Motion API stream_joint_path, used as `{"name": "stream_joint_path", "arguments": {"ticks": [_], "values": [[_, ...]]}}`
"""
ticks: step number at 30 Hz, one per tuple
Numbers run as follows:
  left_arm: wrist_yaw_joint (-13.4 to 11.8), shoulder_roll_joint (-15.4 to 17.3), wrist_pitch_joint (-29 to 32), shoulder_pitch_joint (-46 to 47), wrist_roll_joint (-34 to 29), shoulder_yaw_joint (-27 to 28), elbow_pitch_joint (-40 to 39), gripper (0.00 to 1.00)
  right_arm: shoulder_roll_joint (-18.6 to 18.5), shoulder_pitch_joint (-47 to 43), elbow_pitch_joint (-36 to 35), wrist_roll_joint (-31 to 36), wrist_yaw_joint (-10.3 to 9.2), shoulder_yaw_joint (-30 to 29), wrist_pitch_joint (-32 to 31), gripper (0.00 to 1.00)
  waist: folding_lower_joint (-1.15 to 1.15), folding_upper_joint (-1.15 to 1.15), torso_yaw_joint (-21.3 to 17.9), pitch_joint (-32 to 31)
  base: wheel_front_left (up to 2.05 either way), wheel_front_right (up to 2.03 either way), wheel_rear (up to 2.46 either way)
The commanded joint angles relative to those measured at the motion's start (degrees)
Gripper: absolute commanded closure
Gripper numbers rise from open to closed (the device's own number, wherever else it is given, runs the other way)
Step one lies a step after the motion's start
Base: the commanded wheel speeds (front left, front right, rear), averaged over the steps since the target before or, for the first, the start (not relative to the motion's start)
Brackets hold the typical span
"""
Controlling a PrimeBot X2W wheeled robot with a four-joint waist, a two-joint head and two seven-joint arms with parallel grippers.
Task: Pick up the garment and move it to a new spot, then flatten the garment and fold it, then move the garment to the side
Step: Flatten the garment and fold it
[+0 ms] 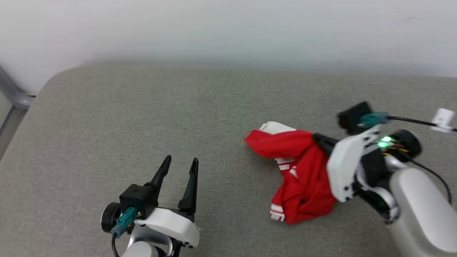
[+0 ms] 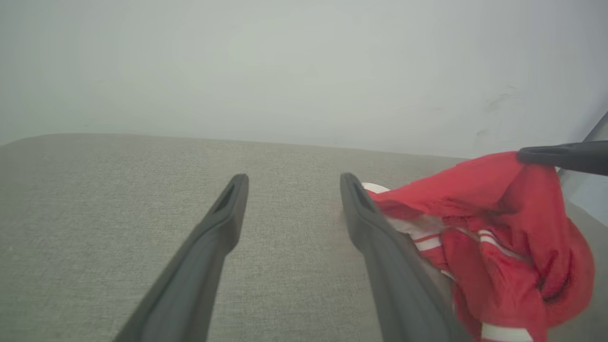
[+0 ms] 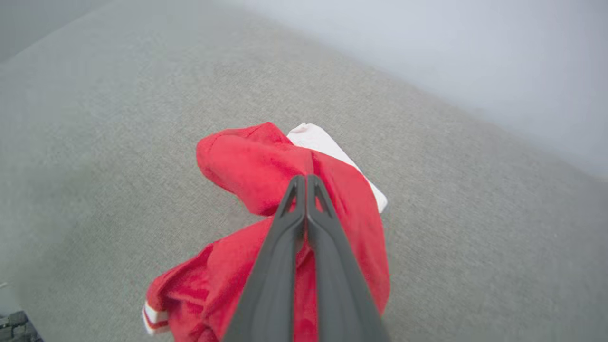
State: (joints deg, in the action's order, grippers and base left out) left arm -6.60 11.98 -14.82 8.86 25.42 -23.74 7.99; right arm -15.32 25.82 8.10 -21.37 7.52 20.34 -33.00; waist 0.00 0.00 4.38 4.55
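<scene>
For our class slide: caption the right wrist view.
Right gripper shut on the crumpled garment atop a grey surface.

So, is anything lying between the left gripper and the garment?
Nothing visible. Bare grey cushion lies between the open left gripper and the garment, which sits crumpled to its right. The right gripper is shut on a fold of the garment.

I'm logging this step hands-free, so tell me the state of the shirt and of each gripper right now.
shirt: crumpled in a heap on the grey cushion, not flattened or folded, one fold raised at the right gripper's tips.
right gripper: shut on a fold of the shirt.
left gripper: open, holding nothing, apart from the shirt.
</scene>
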Motion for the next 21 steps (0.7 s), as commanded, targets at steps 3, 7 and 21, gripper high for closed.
{"name": "stream_joint_path", "arguments": {"ticks": [3, 7, 21], "values": [[-0.39, 0.2, -0.17, -0.82, 0.13, 0.14, -0.33, 0.0, 1.51, -4.62, -1.23, 1.4, -0.06, -7.22, 1.11, 1.0, 0.0, 0.0, -1.63, -0.58, 0.0, 0.0, 0.0], [-0.34, 0.44, 0.17, -1.05, 0.45, 0.08, -0.32, 0.0, 5.61, -12.42, -2.79, 3.27, -0.06, -20.85, 2.21, 1.0, 0.0, 0.0, -2.57, -0.69, 0.0, 0.0, 0.0], [-0.97, 1.38, 1.12, -1.91, 0.98, -0.3, 0.15, 0.0, 12.4, -28.9, 7.17, -2.61, -0.05, -40.58, 19.0, 0.0, 0.0, 0.0, -3.05, -1.38, 0.0, 0.0, 0.0]]}}
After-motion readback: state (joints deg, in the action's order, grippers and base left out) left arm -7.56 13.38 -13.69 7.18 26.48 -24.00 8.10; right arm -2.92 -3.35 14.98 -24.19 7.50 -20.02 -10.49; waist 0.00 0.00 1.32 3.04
